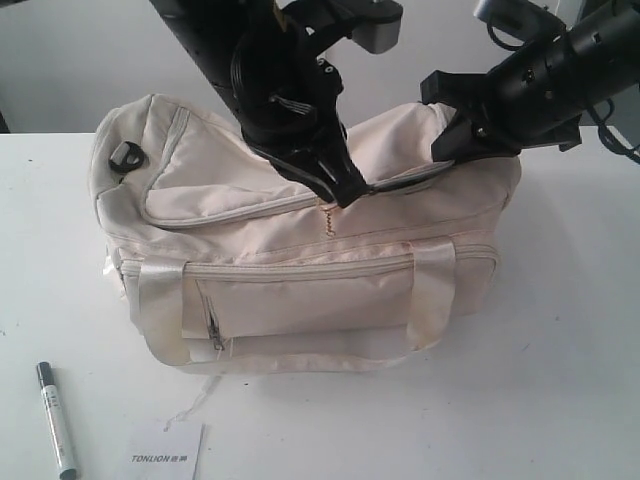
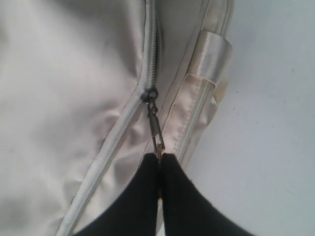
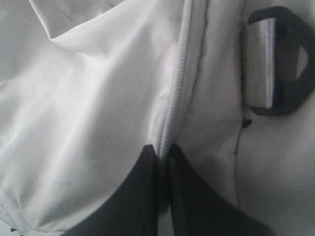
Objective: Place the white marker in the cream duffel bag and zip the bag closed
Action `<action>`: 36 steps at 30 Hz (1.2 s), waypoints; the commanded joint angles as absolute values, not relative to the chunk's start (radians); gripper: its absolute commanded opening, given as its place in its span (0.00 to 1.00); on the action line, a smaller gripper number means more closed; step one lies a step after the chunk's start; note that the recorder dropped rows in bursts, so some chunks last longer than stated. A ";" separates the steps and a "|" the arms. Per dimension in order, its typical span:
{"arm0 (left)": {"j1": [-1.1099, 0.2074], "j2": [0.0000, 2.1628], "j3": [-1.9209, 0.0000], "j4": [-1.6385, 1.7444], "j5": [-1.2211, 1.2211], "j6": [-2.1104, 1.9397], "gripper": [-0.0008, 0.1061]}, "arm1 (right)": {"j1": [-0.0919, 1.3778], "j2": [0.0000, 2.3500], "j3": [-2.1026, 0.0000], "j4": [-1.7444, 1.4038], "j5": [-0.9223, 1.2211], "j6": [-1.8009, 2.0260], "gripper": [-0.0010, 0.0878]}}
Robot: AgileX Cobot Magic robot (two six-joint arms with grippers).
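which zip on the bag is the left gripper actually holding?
The curved top zipper: the left gripper pinches its chain pull. Both front pocket zips sit lower, untouched.

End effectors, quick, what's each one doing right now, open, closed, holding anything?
Left end effector: closed, pinching the zipper pull of the cream duffel bag.
Right end effector: closed, pinching the bag's fabric along the top zipper.

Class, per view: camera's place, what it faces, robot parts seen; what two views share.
Exterior: raised, looking down at the bag; left arm, right arm show.
Left wrist: on left arm, facing the pull; left claw grips it.
Right wrist: on right arm, facing the ring; right claw shows.
Shared: both wrists see the zipper.
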State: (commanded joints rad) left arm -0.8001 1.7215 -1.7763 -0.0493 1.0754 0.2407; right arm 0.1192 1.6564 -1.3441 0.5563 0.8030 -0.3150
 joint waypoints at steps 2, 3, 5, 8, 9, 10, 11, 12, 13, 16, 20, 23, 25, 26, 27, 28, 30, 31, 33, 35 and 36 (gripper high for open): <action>-0.800 1.722 -1.776 -0.044 1.088 0.241 0.01 | 0.119 1.656 -1.344 0.544 0.803 -0.313 0.01; -0.800 1.722 -1.776 -0.044 1.096 0.241 0.01 | 0.119 1.656 -1.344 0.542 0.803 -0.313 0.01; -0.800 1.722 -1.776 -0.044 1.101 0.241 0.01 | 0.119 1.656 -1.344 0.542 0.803 -0.311 0.01; -0.800 1.722 -1.776 -0.041 1.106 0.241 0.01 | 0.119 1.656 -1.344 0.542 0.800 -0.311 0.01; -0.800 1.722 -1.776 -0.036 1.112 0.241 0.01 | 0.119 1.656 -1.344 0.542 0.800 -0.311 0.01; -0.800 1.722 -1.776 -0.029 1.119 0.241 0.01 | 0.119 1.656 -1.344 0.542 0.800 -0.311 0.01; -0.800 1.722 -1.776 -0.021 1.127 0.241 0.01 | 0.119 1.656 -1.344 0.542 0.800 -0.311 0.01; -0.800 1.722 -1.776 -0.012 1.132 0.241 0.01 | 0.119 1.656 -1.344 0.542 0.800 -0.311 0.01; -0.800 1.722 -1.776 -0.005 1.136 0.241 0.01 | 0.119 1.656 -1.344 0.542 0.800 -0.311 0.01; -0.800 1.722 -1.776 0.011 1.153 0.241 0.01 | 0.119 1.656 -1.344 0.542 0.798 -0.311 0.01; -0.800 1.722 -1.776 0.014 1.168 0.241 0.01 | 0.119 1.656 -1.344 0.542 0.798 -0.311 0.01; -0.800 1.722 -1.776 0.028 1.183 0.241 0.01 | 0.119 1.656 -1.344 0.542 0.798 -0.311 0.01; -0.800 1.722 -1.776 0.043 1.194 0.241 0.01 | 0.119 1.656 -1.344 0.542 0.798 -0.311 0.01; -0.800 1.722 -1.776 0.052 1.199 0.241 0.01 | 0.119 1.656 -1.344 0.542 0.798 -0.311 0.01; -0.800 1.722 -1.776 0.060 1.204 0.241 0.01 | 0.119 1.656 -1.344 0.542 0.798 -0.311 0.01; -0.800 1.722 -1.776 0.066 1.209 0.241 0.01 | 0.119 1.656 -1.344 0.542 0.798 -0.311 0.01; -0.800 1.722 -1.776 0.068 1.214 0.241 0.01 | 0.119 1.656 -1.344 0.542 0.798 -0.311 0.01; -0.800 1.722 -1.776 0.068 1.215 0.241 0.01 | 0.119 1.656 -1.344 0.542 0.796 -0.311 0.01; -0.800 1.722 -1.776 0.068 1.221 0.241 0.01 | 0.119 1.656 -1.344 0.542 0.796 -0.311 0.01; -0.800 1.722 -1.776 0.073 1.221 0.241 0.01 | 0.119 1.656 -1.344 0.542 0.794 -0.311 0.01; -0.800 1.722 -1.776 0.084 1.221 0.241 0.01 | 0.119 1.656 -1.344 0.542 0.794 -0.311 0.01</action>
